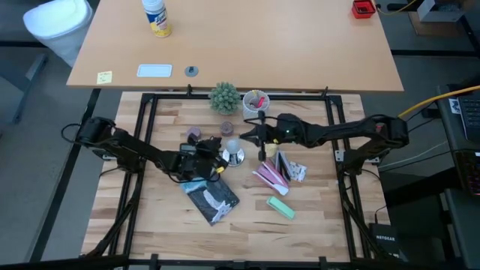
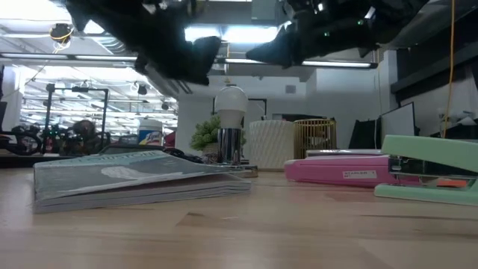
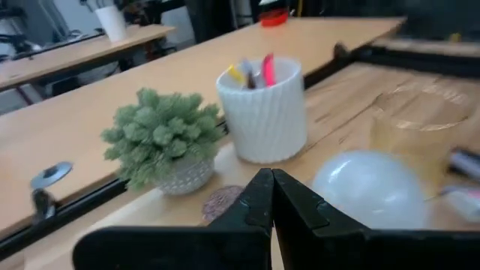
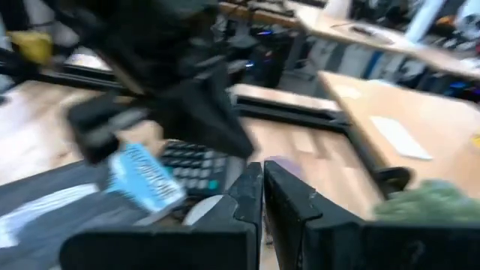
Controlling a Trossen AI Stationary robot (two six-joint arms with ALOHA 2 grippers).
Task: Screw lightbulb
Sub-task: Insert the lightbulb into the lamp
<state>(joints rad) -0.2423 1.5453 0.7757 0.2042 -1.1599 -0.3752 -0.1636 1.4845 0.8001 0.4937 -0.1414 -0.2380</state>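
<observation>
Low view: lightbulb [image 2: 231, 103] upright in its base; both pincers (left [image 3: 271, 196], right [image 4: 262, 193]) closed, empty

The lightbulb [image 2: 231, 100] was a small frosted white globe, standing upright with the globe uppermost. Its narrow end was seated in a shiny silver socket [image 2: 229, 144], the two in line and touching. From overhead the lightbulb [image 1: 232, 145] lay near the table's centre, just beyond the round silver base [image 1: 236, 157]. The left wrist view showed the globe [image 3: 369, 190] smooth and unbroken. Whether the thread was fully home could not be determined.
</observation>
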